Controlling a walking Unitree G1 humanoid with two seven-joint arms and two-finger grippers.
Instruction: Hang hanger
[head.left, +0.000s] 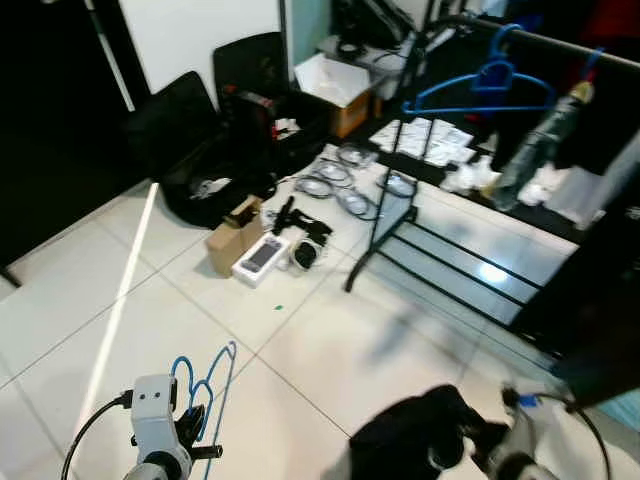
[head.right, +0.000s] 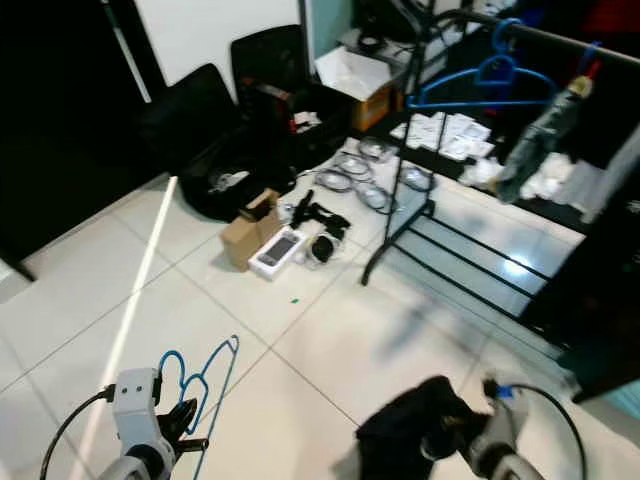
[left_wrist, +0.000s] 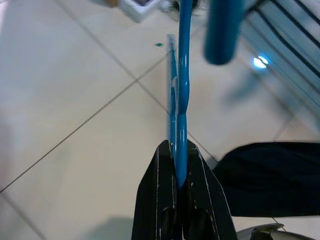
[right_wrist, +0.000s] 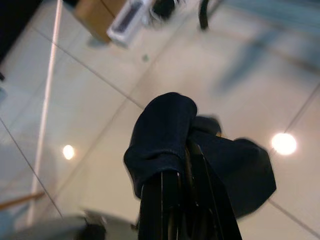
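My left gripper (head.left: 196, 415) is low at the front left, shut on a thin blue hanger (head.left: 213, 385) that rises above its fingers; in the left wrist view the blue wire (left_wrist: 180, 125) runs between the closed black fingers (left_wrist: 159, 200). My right gripper (right_wrist: 182, 187) is low at the front right, shut on a dark cloth (head.left: 415, 435) that drapes over it (right_wrist: 165, 135). A black clothes rail (head.left: 560, 45) stands at the back right, with another blue hanger (head.left: 480, 85) hung on it.
The rack's black legs and base bars (head.left: 450, 265) reach across the white tiles. Cardboard boxes (head.left: 232, 235), a white device (head.left: 260, 258), cables and round metal items (head.left: 345, 185) litter the floor behind. Black chairs stand at the back left.
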